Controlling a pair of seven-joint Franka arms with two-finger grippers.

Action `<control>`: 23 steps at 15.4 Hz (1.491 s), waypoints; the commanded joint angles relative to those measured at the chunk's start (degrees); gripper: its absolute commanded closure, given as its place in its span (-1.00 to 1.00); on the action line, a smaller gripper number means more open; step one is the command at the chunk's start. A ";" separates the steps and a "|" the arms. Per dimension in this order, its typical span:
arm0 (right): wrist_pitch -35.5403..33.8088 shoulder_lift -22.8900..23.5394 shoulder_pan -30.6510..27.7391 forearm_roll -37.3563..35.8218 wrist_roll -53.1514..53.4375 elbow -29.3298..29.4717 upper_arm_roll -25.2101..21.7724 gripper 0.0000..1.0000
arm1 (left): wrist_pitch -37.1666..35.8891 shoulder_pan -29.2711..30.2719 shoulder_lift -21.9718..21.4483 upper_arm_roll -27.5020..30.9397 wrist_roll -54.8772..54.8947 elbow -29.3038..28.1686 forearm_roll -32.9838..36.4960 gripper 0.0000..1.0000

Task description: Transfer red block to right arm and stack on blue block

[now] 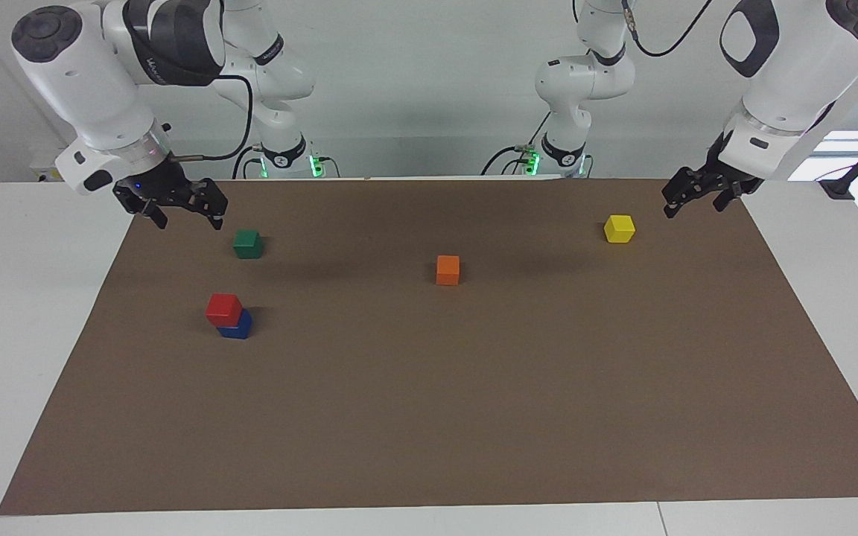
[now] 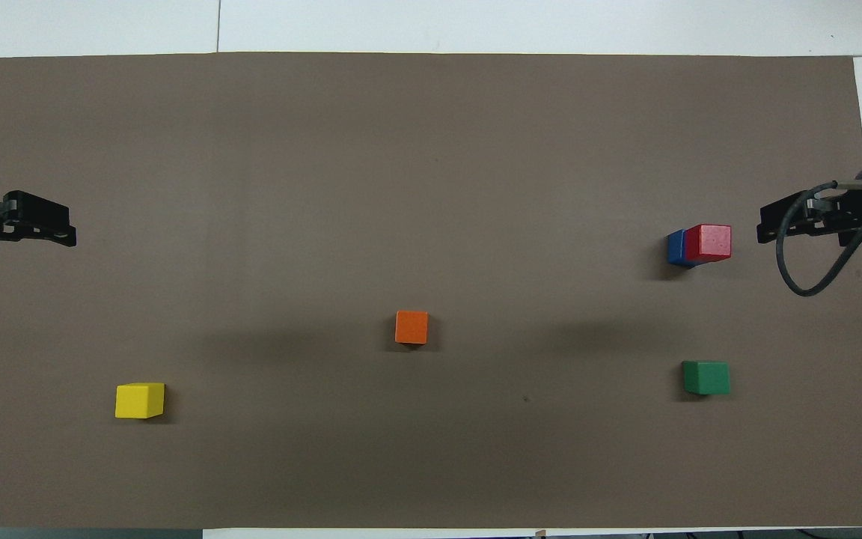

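The red block (image 1: 223,309) sits on top of the blue block (image 1: 237,326), skewed a little so that part of the blue cube shows beneath it; in the overhead view the red cube (image 2: 708,242) overhangs toward the right arm's end and a strip of blue (image 2: 675,247) shows beside it. The stack stands farther from the robots than the green block (image 1: 248,243), toward the right arm's end of the brown mat (image 1: 474,417). The right gripper (image 1: 185,210) hangs in the air over the mat's edge beside the stack and well above it, its fingers spread wide and holding nothing. The left gripper (image 1: 690,199) waits over the mat's corner near the yellow block (image 1: 619,228), likewise spread wide and empty. By the look of things the stacking is done, and the step in hand is to clear away and settle. To do that well, the right arm should stay high and clear of the stack, since the red cube rests off-centre and a brush from a finger or the looping cable (image 2: 798,254) could tip it. Any further travel is best made upward and away from the stack rather than across it. The orange block (image 1: 447,269), out in the middle of the mat away from the green block, needs no attention.
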 commanded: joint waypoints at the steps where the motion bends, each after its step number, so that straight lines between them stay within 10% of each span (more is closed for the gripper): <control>1: -0.21 0.75 -0.82 -1.14 -2.03 1.26 0.29 -1.00 | -0.21 0.64 -1.37 -0.34 0.08 -1.29 -0.59 -1.00; 23: 0.76 0.57 -1.00 -1.32 -2.21 1.08 0.11 -1.00 | -0.30 0.64 -1.37 -0.34 0.08 -1.29 -0.59 -1.00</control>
